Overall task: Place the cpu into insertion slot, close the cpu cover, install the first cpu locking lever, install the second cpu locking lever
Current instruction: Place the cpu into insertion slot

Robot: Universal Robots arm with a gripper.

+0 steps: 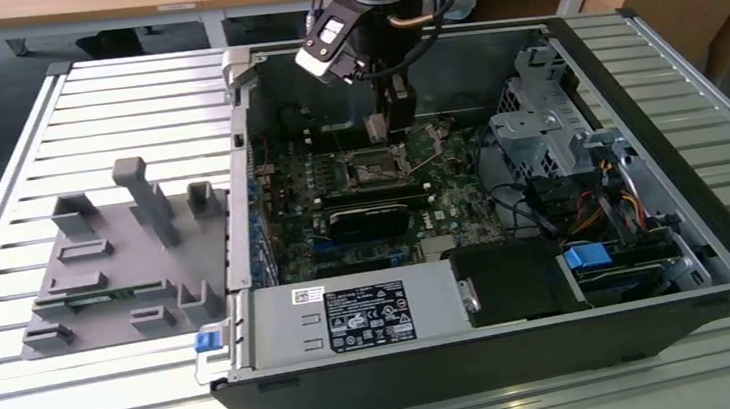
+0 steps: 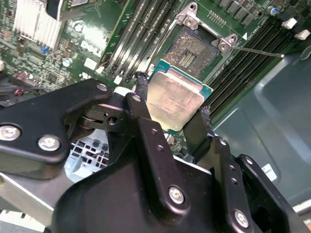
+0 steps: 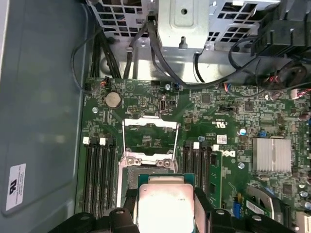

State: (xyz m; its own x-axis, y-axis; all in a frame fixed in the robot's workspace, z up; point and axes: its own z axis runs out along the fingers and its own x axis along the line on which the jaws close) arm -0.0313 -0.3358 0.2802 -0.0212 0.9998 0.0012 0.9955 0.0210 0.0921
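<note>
My gripper (image 2: 171, 110) is shut on the cpu (image 2: 174, 99), a flat square chip with a pale silver face, its black fingers (image 2: 141, 99) pressing two opposite edges. The cpu (image 3: 165, 204) hangs a little above the green board, beside and partly over the insertion slot (image 2: 188, 47), a square socket with a dark centre and silver rim. The cpu cover (image 3: 149, 132) stands flipped open past the insertion slot (image 3: 129, 176). A thin metal lever (image 2: 257, 51) sticks out from the socket's corner. In the exterior view the gripper (image 1: 385, 130) hovers just over the insertion slot (image 1: 373, 169) inside the open computer case.
Long black memory slots (image 3: 99, 170) run on both sides of the socket. A finned silver heatsink (image 3: 272, 154) and a drive cage with cables (image 1: 539, 137) sit nearby. The case walls (image 1: 244, 126) close in the board. A grey fixture tray (image 1: 116, 259) lies at the exterior view's left.
</note>
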